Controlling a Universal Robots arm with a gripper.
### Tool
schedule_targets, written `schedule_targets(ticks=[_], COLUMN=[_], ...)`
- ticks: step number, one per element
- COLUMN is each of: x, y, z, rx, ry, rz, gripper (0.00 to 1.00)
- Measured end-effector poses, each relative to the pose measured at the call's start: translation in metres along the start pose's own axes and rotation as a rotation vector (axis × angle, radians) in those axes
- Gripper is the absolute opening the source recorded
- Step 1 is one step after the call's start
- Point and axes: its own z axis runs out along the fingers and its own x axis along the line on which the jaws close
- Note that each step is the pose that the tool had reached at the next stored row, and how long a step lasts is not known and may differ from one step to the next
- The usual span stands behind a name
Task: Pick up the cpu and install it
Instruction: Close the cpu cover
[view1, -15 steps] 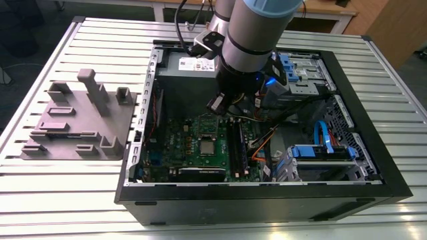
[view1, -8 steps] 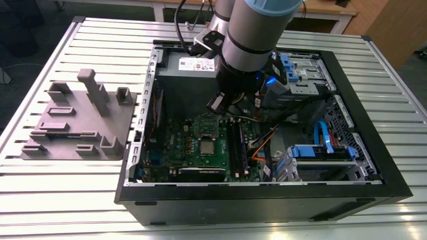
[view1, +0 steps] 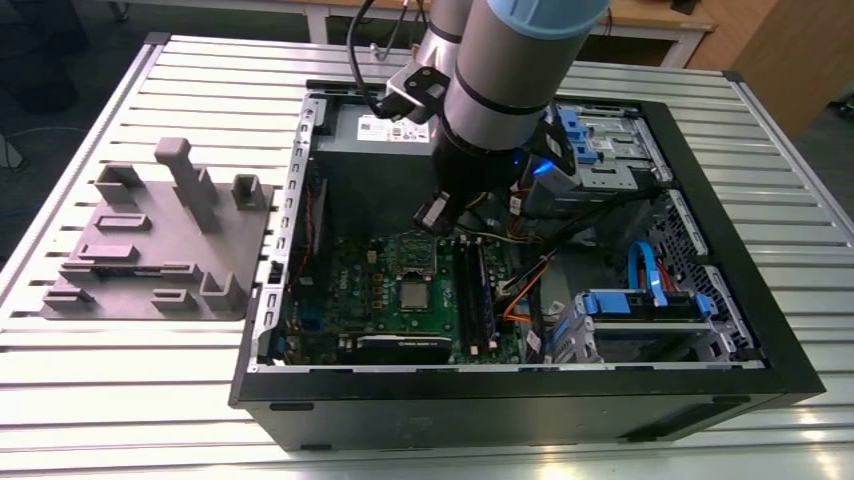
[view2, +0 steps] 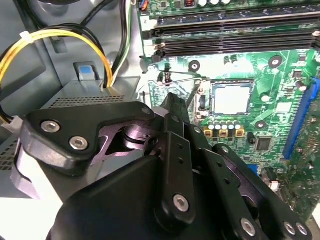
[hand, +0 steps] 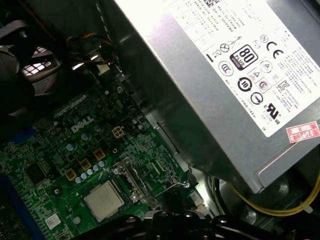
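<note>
One arm is all I am working with, and its gripper hangs inside the open computer case, low over the green board. The cpu lies flat in its socket on that board, with its silvery top facing up. In the exterior view it sits just below the gripper, a little apart from it, and nothing is touching it.

In the second wrist view I see the black links of the gripper up close, and the cpu sits past its tip inside the square socket. The shiny socket frame stands open beside it, between the chip and the gripper. The fingers are together.

In the first wrist view the cpu shows again, a pale square on the board, with the thin metal lever near it. The big grey box with the white label fills the space next to the board. A yellow wire curls under it.

Out on the slatted table, the grey moulded tray sits on the exterior view's left, right beside the case
</note>
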Motion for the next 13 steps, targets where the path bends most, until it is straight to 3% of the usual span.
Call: schedule_targets(ticks=[13], x=[0.0118], y=[-0.0074], z=[-0.0017], rx=[-0.0007], ry=[0.0022], rz=[-0.014], gripper=[0.1])
